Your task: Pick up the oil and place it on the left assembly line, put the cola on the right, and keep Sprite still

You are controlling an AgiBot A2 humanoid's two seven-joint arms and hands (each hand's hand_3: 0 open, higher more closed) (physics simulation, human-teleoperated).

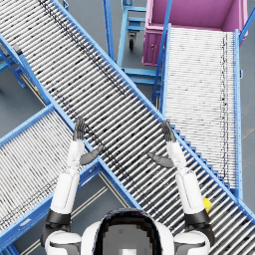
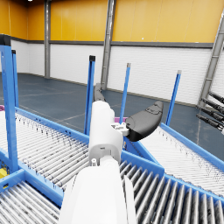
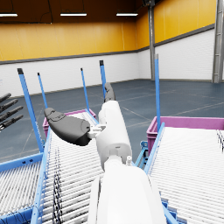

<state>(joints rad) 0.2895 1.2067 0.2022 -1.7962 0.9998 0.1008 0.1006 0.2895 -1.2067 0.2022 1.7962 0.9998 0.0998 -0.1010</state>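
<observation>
While they hold nothing, both robot hands (image 1: 81, 145) (image 1: 169, 148) splay.

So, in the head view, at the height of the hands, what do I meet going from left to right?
Left side conveyor → left hand → right hand → right side conveyor.

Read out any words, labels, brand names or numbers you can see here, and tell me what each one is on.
There is no readable text in any view.
The roller conveyor, the pink bin and the yellow wall carry no print or signs.
The small yellow thing beside the right forearm is too small to show any label.
</observation>
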